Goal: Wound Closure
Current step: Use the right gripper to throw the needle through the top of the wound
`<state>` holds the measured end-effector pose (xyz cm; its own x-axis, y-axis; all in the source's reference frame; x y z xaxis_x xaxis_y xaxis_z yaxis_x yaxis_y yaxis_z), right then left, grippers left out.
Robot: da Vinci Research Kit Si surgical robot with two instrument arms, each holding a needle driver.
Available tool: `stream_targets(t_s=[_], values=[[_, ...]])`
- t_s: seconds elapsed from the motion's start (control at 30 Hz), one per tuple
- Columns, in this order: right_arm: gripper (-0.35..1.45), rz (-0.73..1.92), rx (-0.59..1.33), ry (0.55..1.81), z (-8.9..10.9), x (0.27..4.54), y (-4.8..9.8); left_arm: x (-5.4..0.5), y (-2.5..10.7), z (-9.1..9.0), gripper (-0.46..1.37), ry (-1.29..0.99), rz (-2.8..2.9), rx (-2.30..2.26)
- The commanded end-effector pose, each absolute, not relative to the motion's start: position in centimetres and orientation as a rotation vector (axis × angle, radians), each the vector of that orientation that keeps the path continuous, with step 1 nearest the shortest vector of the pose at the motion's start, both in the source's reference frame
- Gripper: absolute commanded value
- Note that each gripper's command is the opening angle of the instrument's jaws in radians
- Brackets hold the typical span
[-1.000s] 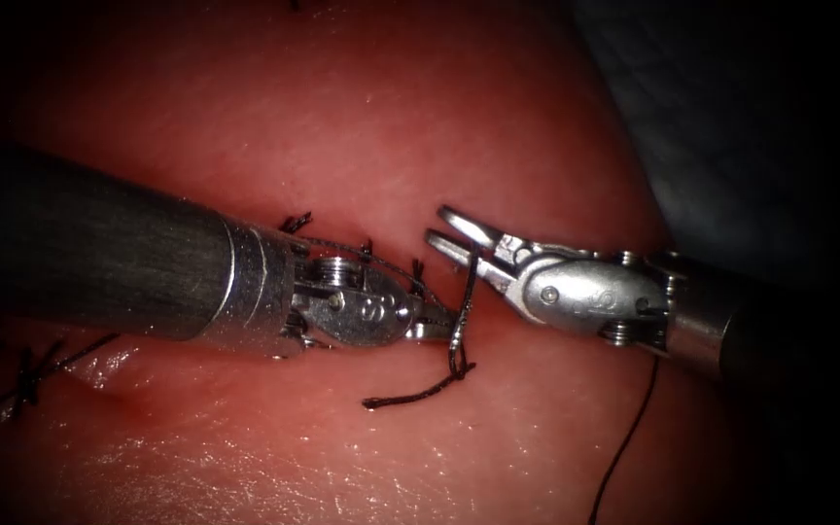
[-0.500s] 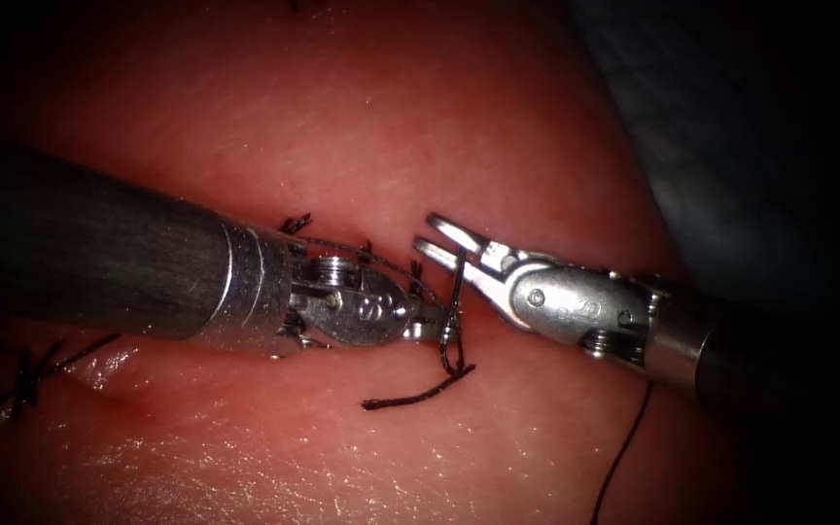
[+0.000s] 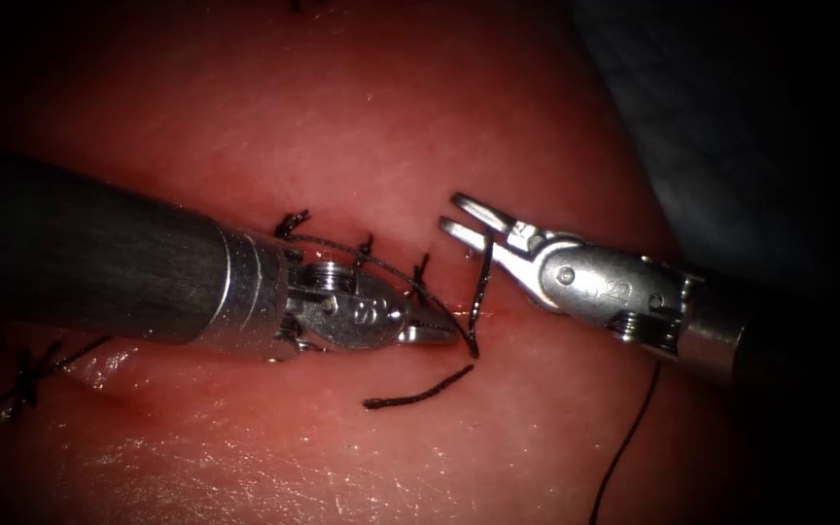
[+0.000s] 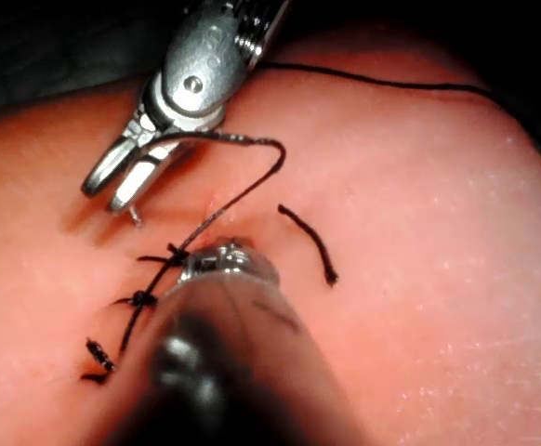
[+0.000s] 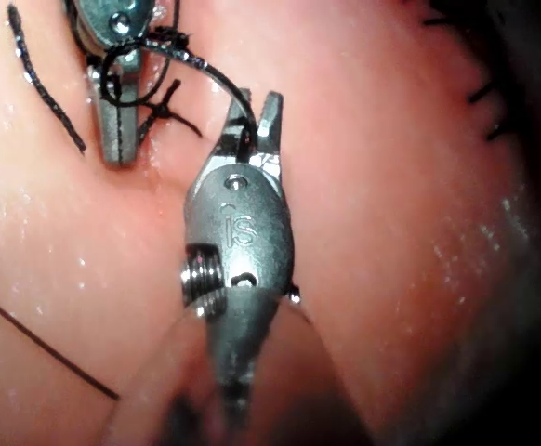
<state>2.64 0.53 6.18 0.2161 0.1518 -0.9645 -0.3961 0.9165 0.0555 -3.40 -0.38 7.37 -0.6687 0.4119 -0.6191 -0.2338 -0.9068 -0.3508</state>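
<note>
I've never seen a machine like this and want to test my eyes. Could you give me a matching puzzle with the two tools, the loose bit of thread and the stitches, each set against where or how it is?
Things:
1. left tool
2. right tool
3. loose cut piece of thread
4. stitches

States:
A. jaws open, the long thread running between them
B. knotted in a row on the tissue, beside the left tool's wrist
C. jaws shut
D. lying alone on the tissue, touching neither tool

Pairs: 1-C, 2-A, 3-D, 4-B.

Surgical practice bench: sutured tissue
</note>
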Motion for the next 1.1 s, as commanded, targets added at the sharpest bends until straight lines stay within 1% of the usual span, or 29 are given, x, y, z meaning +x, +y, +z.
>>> stream_targets(t_s=[0.03, 0.13, 0.43, 0.53, 0.6, 0.67, 0.8, 1.1], values=[[-0.35, 0.389, -0.213, 1.302, 6.14, 2.64, 0.57, -3.4, -0.4, 7.39, -0.35, -0.348, 2.561, -1.035], [-0.35, 0.44, -0.172, 1.317, 6.09, 2.64, 0.65, -3.39, -0.44, 7.42, -0.35, -0.352, 2.555, -1.033], [-0.35, 0.645, 0.007, 1.283, 6.1, 2.65, 0.73, -3.35, -0.46, 7.44, -0.35, -0.357, 2.554, -1.035], [-0.35, 0.877, 0.191, 1.233, 6.11, 2.67, 0.76, -3.35, -0.46, 7.44, -0.35, -0.357, 2.555, -1.036], [-0.35, 0.908, 0.234, 1.208, 6.12, 2.68, 0.75, -3.35, -0.47, 7.44, -0.35, -0.357, 2.555, -1.037], [-0.35, 1.002, 0.317, 1.173, 6.14, 2.69, 0.72, -3.34, -0.47, 7.43, -0.35, -0.357, 2.555, -1.037], [-0.35, 1.133, 0.41, 1.159, 6.16, 2.68, 0.7, -3.33, -0.47, 7.43, -0.35, -0.358, 2.556, -1.038], [-0.35, 1.217, 0.515, 1.154, 6.16, 2.7, 0.81, -3.32, -0.48, 7.46, -0.35, -0.36, 2.553, -1.038]])
